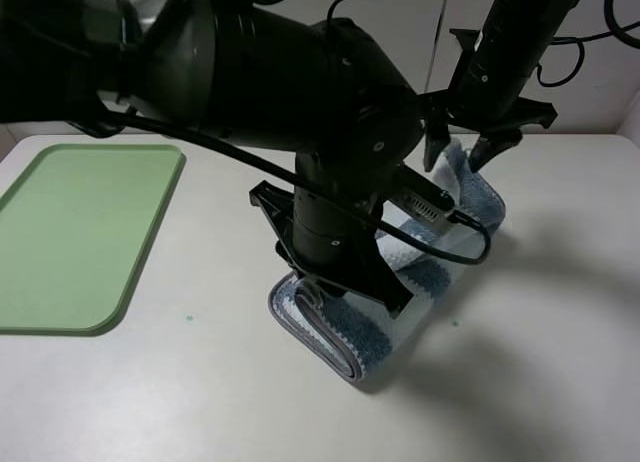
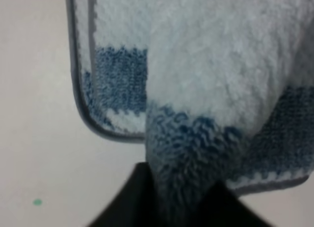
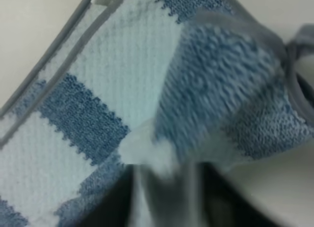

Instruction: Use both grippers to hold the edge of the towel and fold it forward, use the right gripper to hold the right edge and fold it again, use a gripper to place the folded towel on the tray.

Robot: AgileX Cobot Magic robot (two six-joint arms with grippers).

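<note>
Exterior high view: nearest to us is the front of the white table (image 1: 200, 407), with open room on both sides of the towel. A bit further in lies the towel (image 1: 345, 334), folded over, near the middle of the table. Its grey hem (image 1: 308, 342) runs along the near side, and the left wrist view shows two hem lines lying side by side. A tiny green dot (image 1: 187, 319) sits on the table to the left of the towel.

The big black left arm (image 1: 280, 82) hangs right over the towel and hides most of its middle. A black cable (image 1: 475, 250) loops off the arm above the cloth. The left gripper (image 2: 182, 207) is low on the towel. A bunch of cloth stands up in a ridge and is pinched between its dark fingers.

Further back, the right gripper (image 1: 458, 154) is at the far end of the towel. Its fingers are spread wide, with a raised bit of towel between them. The right wrist view is blurry there.

The tray (image 1: 70, 232) lies well off to the left, near the table's left edge. A wide stretch of table lies between it and the towel.
</note>
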